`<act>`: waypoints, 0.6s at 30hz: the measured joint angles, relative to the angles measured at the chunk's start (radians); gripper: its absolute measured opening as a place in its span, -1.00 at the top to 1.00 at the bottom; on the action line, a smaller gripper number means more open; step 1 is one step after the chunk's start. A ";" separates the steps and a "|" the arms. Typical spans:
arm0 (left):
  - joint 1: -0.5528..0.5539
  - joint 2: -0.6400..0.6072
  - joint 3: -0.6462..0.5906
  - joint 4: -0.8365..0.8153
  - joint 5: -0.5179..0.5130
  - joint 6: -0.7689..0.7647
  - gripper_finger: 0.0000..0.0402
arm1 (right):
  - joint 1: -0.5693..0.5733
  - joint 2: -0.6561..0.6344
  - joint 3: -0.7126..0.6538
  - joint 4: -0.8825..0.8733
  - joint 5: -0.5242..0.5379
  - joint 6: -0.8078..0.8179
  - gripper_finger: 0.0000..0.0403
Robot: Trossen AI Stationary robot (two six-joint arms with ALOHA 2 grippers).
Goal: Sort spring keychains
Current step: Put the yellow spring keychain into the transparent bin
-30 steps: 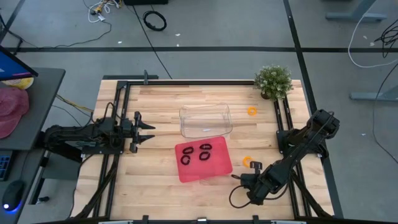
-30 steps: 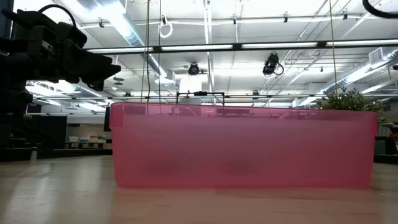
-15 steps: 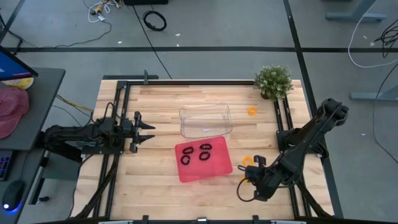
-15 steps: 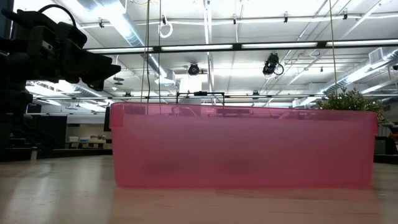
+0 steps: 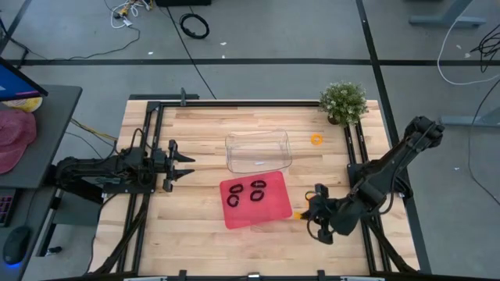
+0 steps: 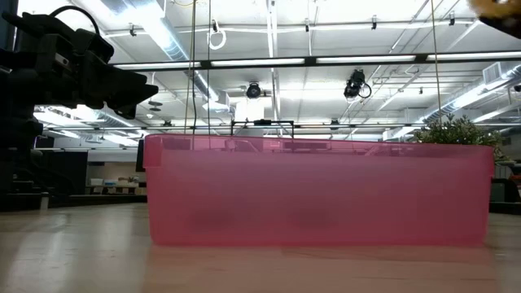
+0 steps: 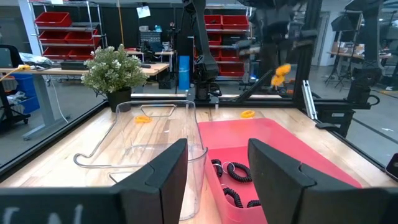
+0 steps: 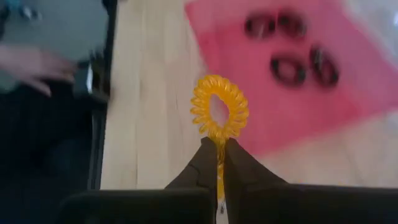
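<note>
The right gripper (image 8: 219,148) is pinched shut on an orange spring keychain (image 8: 219,107); the coil stands up just past the fingertips, its lower edge caught between them; in the high view this gripper (image 5: 312,212) hangs just beside the red tray (image 5: 273,209), off the tray's edge that faces the right arm, with the orange loop (image 5: 312,204) at its tip, apart from the tray and above the table (image 5: 195,168).

Four black spring keychains (image 5: 247,193) lie inside the red tray, toward the side nearest the clear bin (image 5: 258,151); the clear bin sits just beyond the tray, close to it but not visibly touching.

Another orange keychain (image 5: 316,140) lies on the wood well away from the tray, near the potted plant (image 5: 343,101); the left wrist view shows one more orange loop (image 7: 247,114) on the boards beyond the tray.

The left gripper (image 5: 183,165) waits well apart from the tray, on the side away from the right arm; its fingers (image 7: 163,175) stand spread, with nothing between them.
</note>
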 joint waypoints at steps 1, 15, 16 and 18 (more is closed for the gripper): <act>0.000 0.000 0.000 0.000 0.000 0.000 0.14 | -0.010 -0.007 0.000 0.026 0.022 -0.026 1.00; 0.000 0.000 0.000 0.000 0.000 0.000 0.14 | -0.183 -0.019 0.000 0.372 0.255 -0.345 1.00; 0.000 0.000 0.000 0.000 0.000 0.000 0.14 | -0.197 -0.019 0.000 0.398 0.262 -0.365 1.00; 0.000 0.000 0.000 0.000 0.000 0.000 0.14 | -0.222 -0.019 0.000 0.432 0.269 -0.396 1.00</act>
